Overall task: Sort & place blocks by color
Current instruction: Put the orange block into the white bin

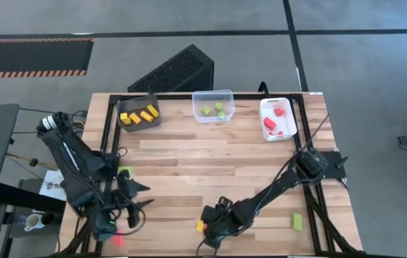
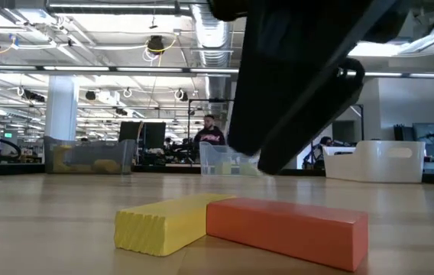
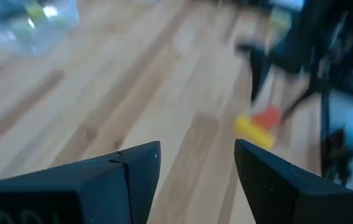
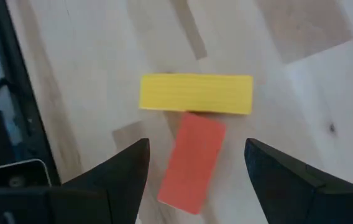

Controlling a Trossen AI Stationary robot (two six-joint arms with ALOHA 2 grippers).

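A yellow block [image 4: 196, 93] and a red block [image 4: 192, 162] lie flat on the wooden table near its front edge, the red one's end against the yellow one's long side; both also show in the low view, yellow block [image 2: 163, 221] and red block [image 2: 286, 229]. My right gripper [image 4: 195, 168] hangs open above them, pointing down, a finger on either side of the red block without touching it. In the high view this gripper [image 1: 209, 228] hides most of the red block. My left gripper [image 1: 140, 197] is open over the table's near left part, with nothing between its fingers.
Along the far edge stand a dark brown bin [image 1: 139, 123] with yellow blocks, a clear bin [image 1: 213, 95] with green ones and a white bin [image 1: 264, 115] with red ones. Loose green blocks lie at the left [image 1: 125, 170] and near right [image 1: 297, 221]; a red block [image 1: 117, 240] lies by the left arm.
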